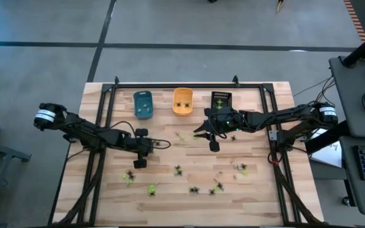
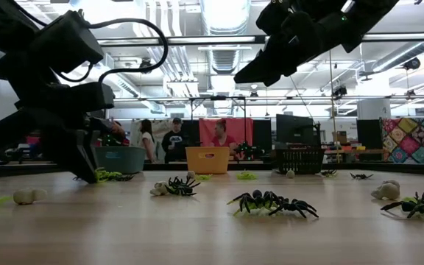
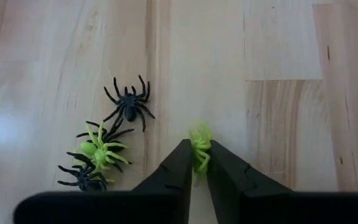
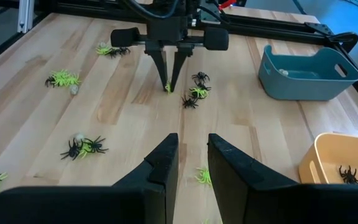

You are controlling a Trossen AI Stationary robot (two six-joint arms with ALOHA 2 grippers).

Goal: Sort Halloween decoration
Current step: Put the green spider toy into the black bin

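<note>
We see a yellow-green spider pinched between the tips of the left gripper, whose jaws are pressed in on it down at the bench; in the high view this spot sits at about eight o'clock from the bench's middle. Just beside it, toward nine o'clock in the left wrist view, lies a small cluster: a black spider, a second yellow-green spider and two more black ones, the last three touching or overlapping. More Halloween decoration is scattered along the near half of the bench, black and yellow-green figures mixed, with a few pale ones that we can only just make out in the low view. At the far edge, around twelve o'clock, stand three trays in a row: the blue tray, the orange tray with two black spiders inside, and the black tray. The blue tray seems to hold a small pale piece, though we cannot be sure what it is. The right gripper hangs above the bench just in front of the black tray, near one o'clock from the middle, its jaws spread a little with nothing between them. Beyond the bench, in the low view, people stand in the room.
</note>
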